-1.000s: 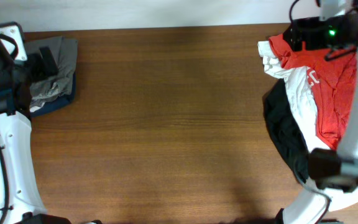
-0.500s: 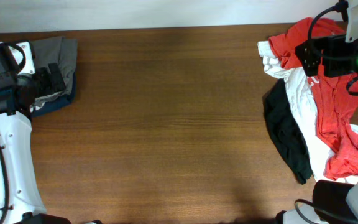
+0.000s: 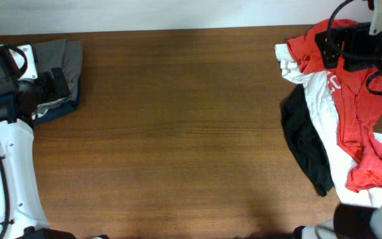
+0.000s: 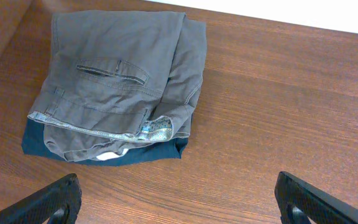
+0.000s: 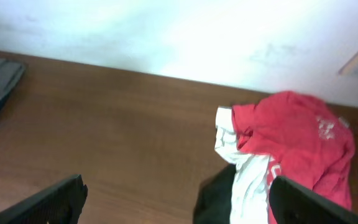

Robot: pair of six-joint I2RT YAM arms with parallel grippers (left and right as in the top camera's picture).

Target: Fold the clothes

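Note:
A pile of unfolded clothes lies at the table's right side: a red shirt [image 3: 360,99], a white garment [image 3: 320,99] and a black garment [image 3: 307,143]. The pile also shows in the right wrist view, with the red shirt [image 5: 291,134] on top. A folded stack, grey trousers [image 4: 117,87] on a dark blue garment [image 4: 154,151], sits at the far left [image 3: 65,66]. My left gripper [image 4: 179,202] is open and empty just in front of the stack. My right gripper [image 5: 179,199] is open and empty, held high above the pile.
The wooden table [image 3: 178,133] stretches between the stack and the pile. A white wall [image 5: 166,31] runs behind the table's far edge. The left arm's white body [image 3: 8,172] lies along the left edge.
My right arm has risen higher above the pile's far right corner, uncovering the red shirt's lower part. The left arm shifted slightly, then held still.

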